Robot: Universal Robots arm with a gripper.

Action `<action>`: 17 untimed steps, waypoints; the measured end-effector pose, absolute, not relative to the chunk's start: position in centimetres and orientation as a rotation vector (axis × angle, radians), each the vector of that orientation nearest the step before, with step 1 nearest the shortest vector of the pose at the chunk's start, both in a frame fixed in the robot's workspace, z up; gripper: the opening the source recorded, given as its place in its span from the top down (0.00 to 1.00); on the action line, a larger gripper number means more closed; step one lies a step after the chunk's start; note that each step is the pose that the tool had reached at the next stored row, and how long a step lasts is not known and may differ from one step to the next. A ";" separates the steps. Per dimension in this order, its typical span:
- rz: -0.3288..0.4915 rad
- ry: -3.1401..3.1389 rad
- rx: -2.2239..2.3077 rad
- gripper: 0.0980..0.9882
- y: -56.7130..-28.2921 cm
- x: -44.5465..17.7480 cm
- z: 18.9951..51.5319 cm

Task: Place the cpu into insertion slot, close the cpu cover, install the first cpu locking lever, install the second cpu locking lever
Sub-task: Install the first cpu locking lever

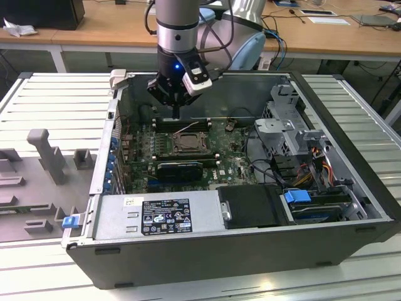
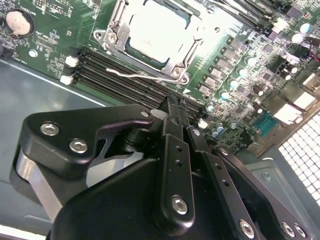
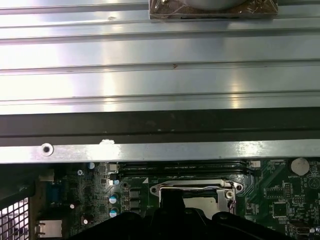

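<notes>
A ribbed metal tabletop [image 1: 56, 94] carries an open black computer case [image 1: 250, 251], with wooden desks running behind it. On the tabletop to the exterior view's left of the case stand several grey moulded fixtures [image 1: 47, 153].

Inside the case lies the green motherboard [image 1: 232, 153]. The pincer [image 1: 176, 113] hangs above the board's far edge, over the long black memory slots [image 1: 182, 124] and just beyond the insertion slot [image 1: 188, 144]. In the second wrist view its black fingers [image 2: 176, 130] look pressed together with nothing between them, their tips over the memory slots [image 2: 120, 75].

The cpu [image 2: 157, 25] sits in the insertion slot, its pale metal face showing through the window of the cpu cover [image 2: 120, 42], which lies flat on it. One thin wire lever [image 2: 132, 75] slants up and away from the socket edge nearest the memory slots, out over them; it is not latched. In the first wrist view the cover [image 3: 195, 189] is partly hidden by the dark pincer body.

Around the socket: a silver power supply box [image 1: 156, 216] along the near wall, a black shroud [image 1: 250, 205] beside it, a drive cage [image 1: 285, 125] to the exterior view's right with coloured cables [image 1: 319, 160], and two blue clips [image 1: 297, 195]. A round coin battery [image 2: 19, 22] sits on the board.
</notes>
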State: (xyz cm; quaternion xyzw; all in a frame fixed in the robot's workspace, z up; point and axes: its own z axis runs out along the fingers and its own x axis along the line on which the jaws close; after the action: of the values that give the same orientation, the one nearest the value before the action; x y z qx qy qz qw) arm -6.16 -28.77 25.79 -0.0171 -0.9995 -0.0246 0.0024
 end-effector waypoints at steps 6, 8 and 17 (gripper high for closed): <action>-0.077 -3.135 -0.054 0.99 -28.8 -5.5 25.7; -0.077 -3.135 -0.054 0.99 -28.8 -5.3 25.6; -0.134 -3.137 -0.041 0.99 -28.8 -5.1 24.8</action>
State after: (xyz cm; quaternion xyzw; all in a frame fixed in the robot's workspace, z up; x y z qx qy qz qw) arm -5.07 -28.80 24.82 -0.0130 -0.9990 -0.0427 0.0006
